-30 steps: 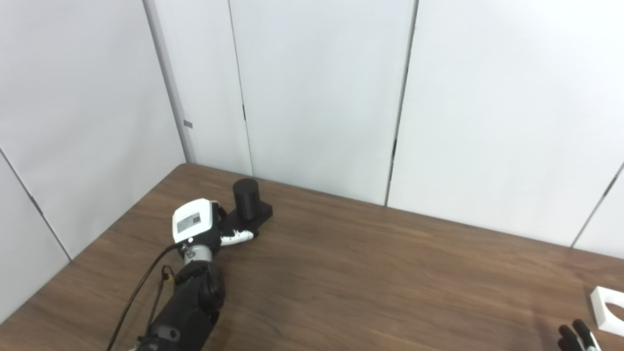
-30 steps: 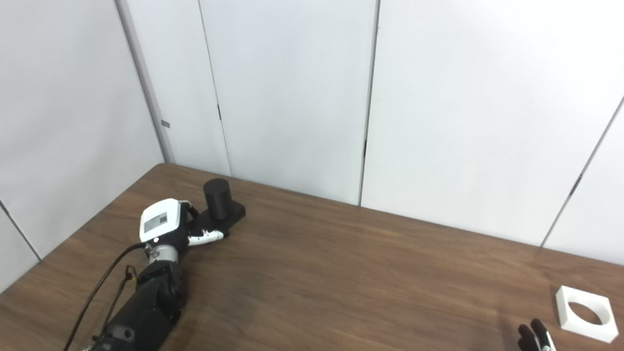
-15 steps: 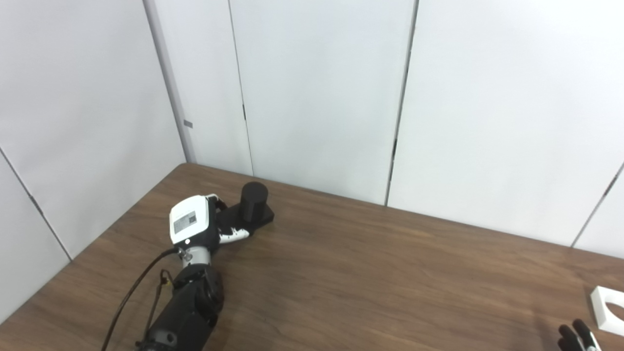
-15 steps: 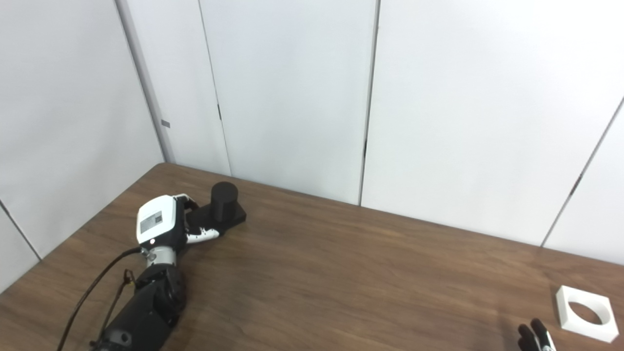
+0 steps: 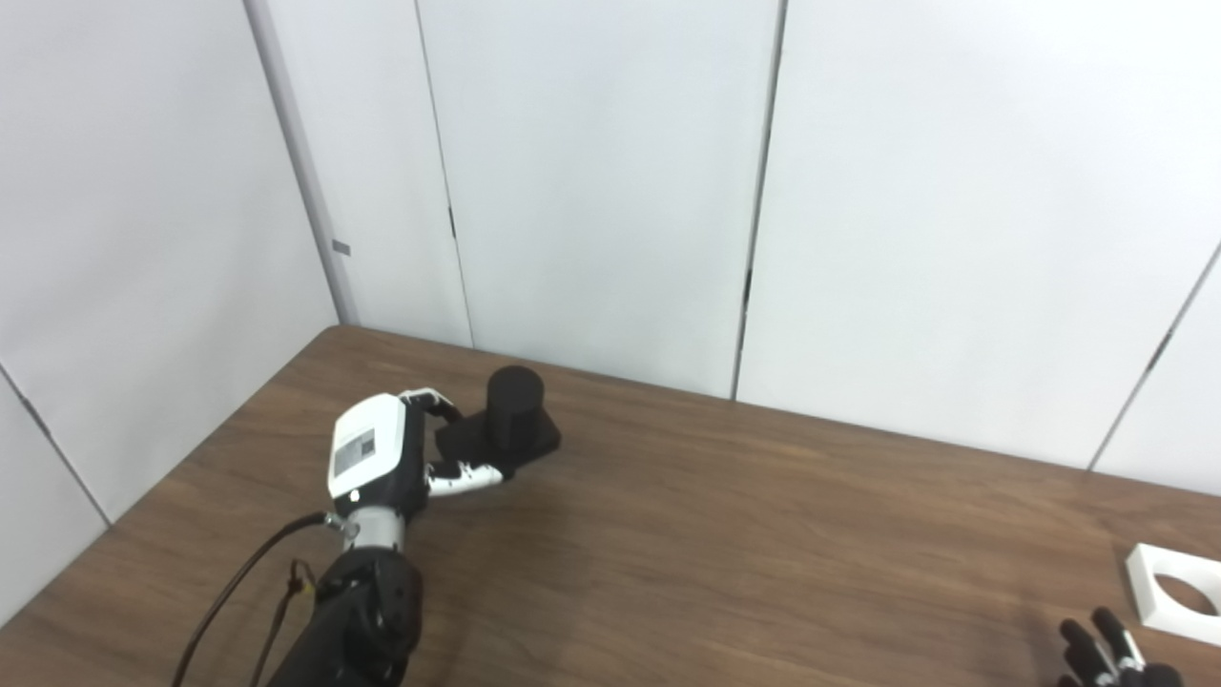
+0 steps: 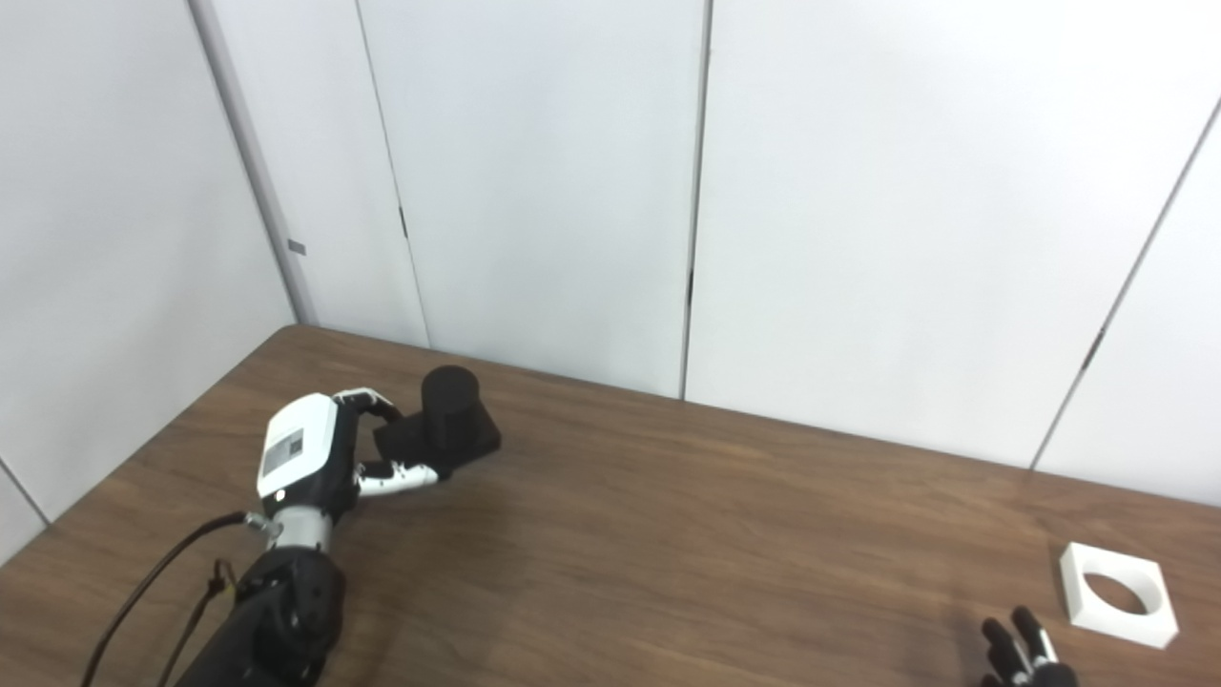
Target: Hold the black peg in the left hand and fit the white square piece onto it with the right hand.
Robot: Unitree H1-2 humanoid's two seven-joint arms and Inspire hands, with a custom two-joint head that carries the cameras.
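Note:
The black peg (image 5: 515, 408), a short cylinder on a square black base (image 6: 448, 444), is at the far left of the brown table (image 5: 725, 534). My left hand (image 5: 386, 458) is shut on the base, fingers over its far edge and thumb along its near edge. I cannot tell whether the base rests on the table or is just above it. The white square piece (image 6: 1116, 593) with a round hole lies flat at the far right, also seen in the left eye view (image 5: 1178, 596). Only the fingertips of my right hand (image 6: 1023, 652) show at the bottom edge, extended and empty, a short way left of the piece.
White wall panels (image 5: 610, 191) stand along the table's far and left edges. A black cable (image 5: 238, 592) hangs along my left forearm. Bare wood lies between the peg and the white piece.
The camera has shifted a little. My left hand has carried the peg to the right, away from the wall corner. More of my right hand's fingertips show now.

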